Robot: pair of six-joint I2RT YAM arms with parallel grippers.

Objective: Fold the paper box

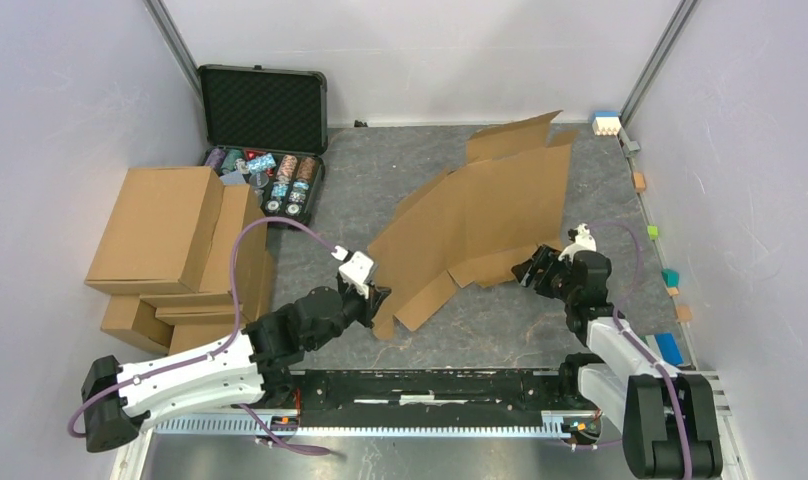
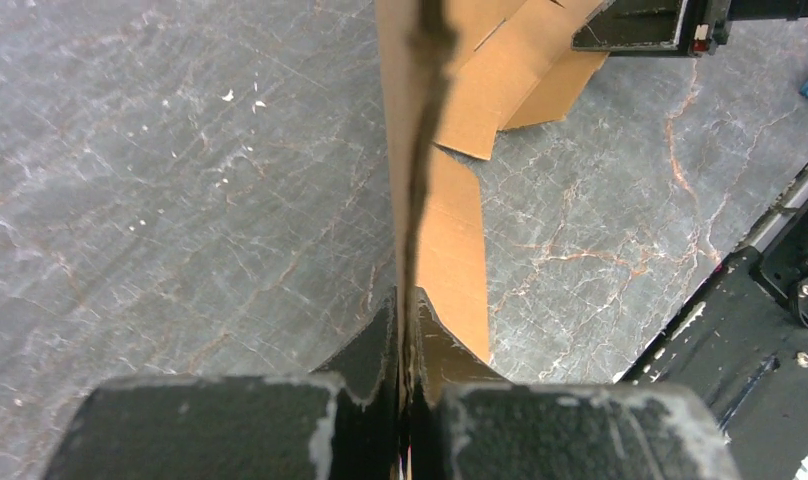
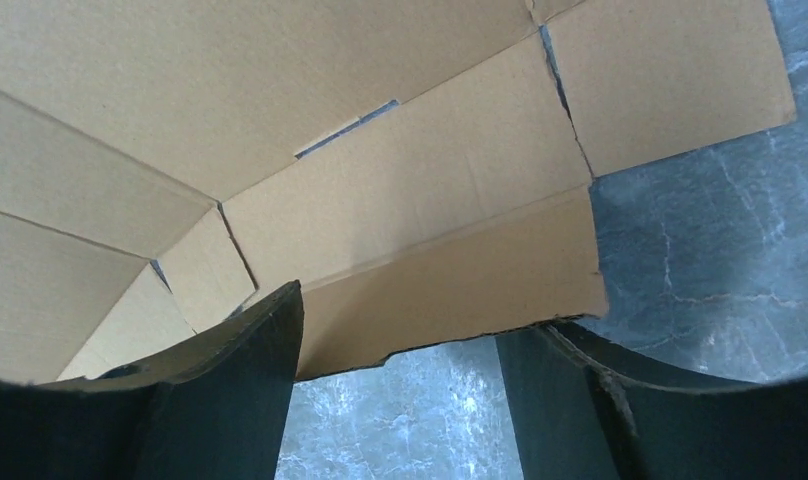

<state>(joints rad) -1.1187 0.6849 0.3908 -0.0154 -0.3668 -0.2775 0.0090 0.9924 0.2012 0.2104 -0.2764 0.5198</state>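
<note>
- The grey stone-look surface (image 1: 460,340) sits between pale walls (image 1: 70,100).
- The paper box (image 1: 480,215), a big brown sheet, lies in the middle, partly lifted.
- The left fingers (image 2: 375,355) are shut tight on its near edge.
- The right fingers (image 3: 240,380) are wide open by a flap on the other side, holding nothing.
- If the pull is too hard, the thin edge may tear or slip out, I think.
- I can read no words anywhere.

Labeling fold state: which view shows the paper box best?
Top external: the whole paper box shows, a creased, partly raised sheet. Left wrist shows the edge the left gripper pinches and some flaps; right wrist shows flaps beyond the open right gripper.
</note>
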